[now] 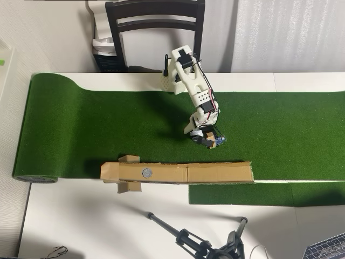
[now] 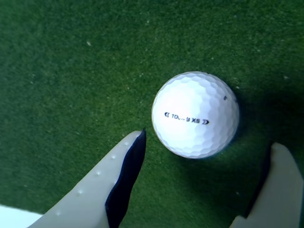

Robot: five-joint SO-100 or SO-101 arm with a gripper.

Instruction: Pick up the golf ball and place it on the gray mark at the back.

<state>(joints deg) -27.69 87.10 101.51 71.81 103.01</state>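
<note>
1. green turf mat [image 1: 108, 124]: my arm [image 1: 197, 94] leans out over it, bent down near the cardboard strip [image 1: 215, 173].
2. gray mark [image 1: 146, 173] sits on that strip, empty.
3. gripper [image 2: 209, 147]: fingers spread, bracketing the golf ball [image 2: 194, 114], which rests on the mat, ungrasped; i judge closing comes next.

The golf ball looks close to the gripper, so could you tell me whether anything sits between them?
Nothing visible does. In the wrist view the golf ball lies on bare green turf just ahead of the open gripper, with one finger left of it and the other at lower right, neither touching.
</note>
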